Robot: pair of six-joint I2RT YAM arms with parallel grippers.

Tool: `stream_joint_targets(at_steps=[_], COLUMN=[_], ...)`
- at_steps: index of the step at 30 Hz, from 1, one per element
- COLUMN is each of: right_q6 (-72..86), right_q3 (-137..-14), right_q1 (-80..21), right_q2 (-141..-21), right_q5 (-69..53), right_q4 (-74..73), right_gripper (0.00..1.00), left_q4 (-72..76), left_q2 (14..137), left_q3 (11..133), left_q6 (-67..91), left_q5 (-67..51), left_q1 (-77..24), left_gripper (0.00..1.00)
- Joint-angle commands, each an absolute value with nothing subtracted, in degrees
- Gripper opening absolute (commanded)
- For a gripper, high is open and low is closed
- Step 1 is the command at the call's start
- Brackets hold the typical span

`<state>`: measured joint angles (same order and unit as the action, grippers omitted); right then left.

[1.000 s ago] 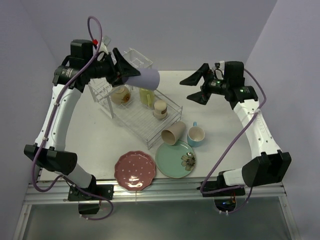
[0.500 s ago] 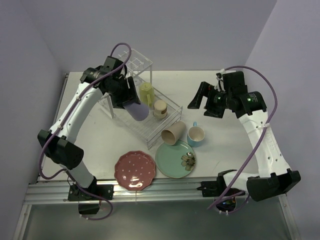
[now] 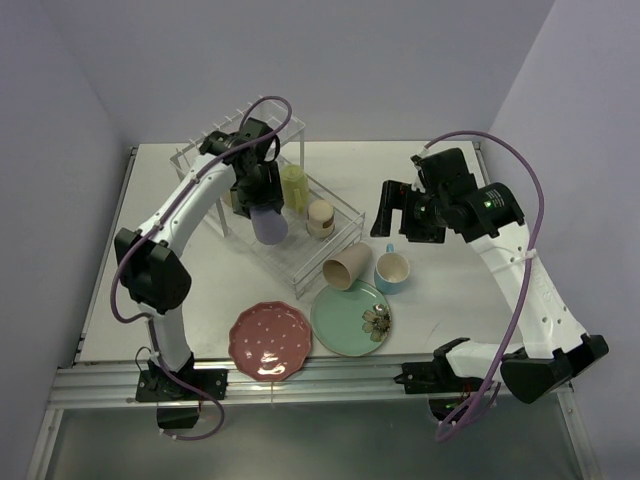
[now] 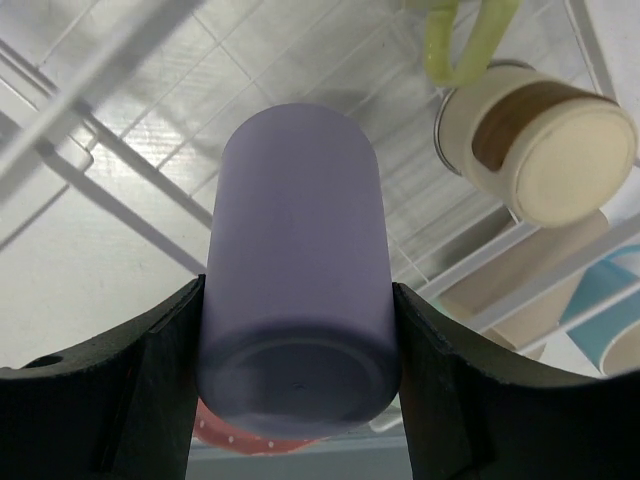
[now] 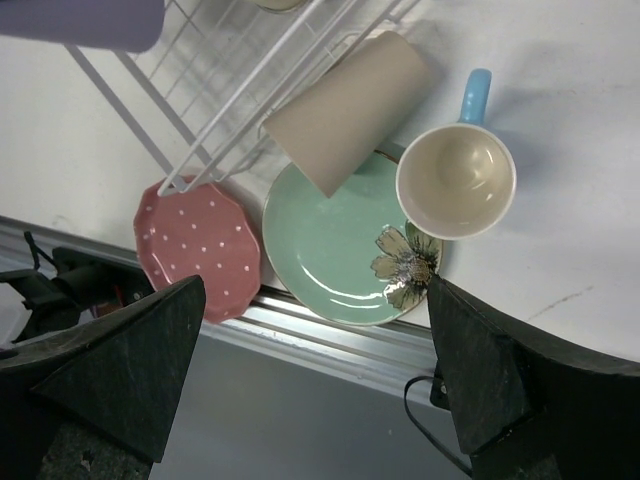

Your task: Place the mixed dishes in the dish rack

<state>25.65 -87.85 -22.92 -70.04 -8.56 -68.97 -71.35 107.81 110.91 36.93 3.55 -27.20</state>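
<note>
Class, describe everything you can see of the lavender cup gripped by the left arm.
The lavender cup is a plain, matte, smooth-sided cylinder with rounded edges and no handle in view. Its flat end, with a recessed ring, faces the wrist camera; the far end is hidden. The left gripper is shut on it, its black fingers pressing both sides. It hangs over the flat grid of the white wire dish rack; whether it touches the grid cannot be told.

Light even, diffuse, from above. Bench bright; shadows soft, short. Glare patch on pink-red dotted plate. Underexposed, soft-focus: left pincer fingers. Lavender cup near end shaded.
</note>
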Motion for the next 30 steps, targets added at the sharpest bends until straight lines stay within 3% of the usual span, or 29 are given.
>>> stream_joint_targets(at_steps=[1, 12, 22, 25, 27, 28, 29, 30], right_q6=[24.52, 26.19, 27.25, 26.9, 26.81, 26.72, 26.72, 26.63], right_q3=[-90.09, -85.78, -85.08, -85.25, -85.08, -84.9, -84.55, -84.38], right_q1=[-23.99, -31.99, -34.28, -34.36, -34.37, -34.37, -34.37, -34.45], right_q2=[-70.22, -70.84, -71.54, -71.81, -71.89, -71.81, -71.81, -71.81], right_q5=[-5.98, 1.67, 2.81, 2.64, 2.46, 2.37, 2.11, 2.11], right_q4=[-70.93, -70.84, -69.0, -68.47, -68.12, -67.94, -67.5, -67.41], right_gripper=[1.0, 1.0, 0.99, 1.0, 1.0, 0.99, 1.0, 0.99], left_q4=[-70.32, -71.19, -69.87, -69.88, -69.43, -69.43, -69.26, -69.0], left_q2=[110.38, 118.04, 115.14, 114.17, 113.21, 112.94, 112.59, 111.98], left_q3=[115.48, 121.56, 116.28, 114.53, 113.04, 112.68, 112.15, 111.19], left_q6=[34.72, 33.31, 35.42, 36.12, 36.74, 36.91, 37.35, 37.53], left_q5=[7.03, 9.14, 10.11, 11.25, 11.69, 11.78, 11.78, 11.78], left_q1=[-27.51, -27.6, -29.0, -29.27, -29.36, -29.36, -29.53, -29.44], left_gripper=[0.0, 0.01, 0.23, 0.25, 0.34, 0.42, 0.56, 0.61])
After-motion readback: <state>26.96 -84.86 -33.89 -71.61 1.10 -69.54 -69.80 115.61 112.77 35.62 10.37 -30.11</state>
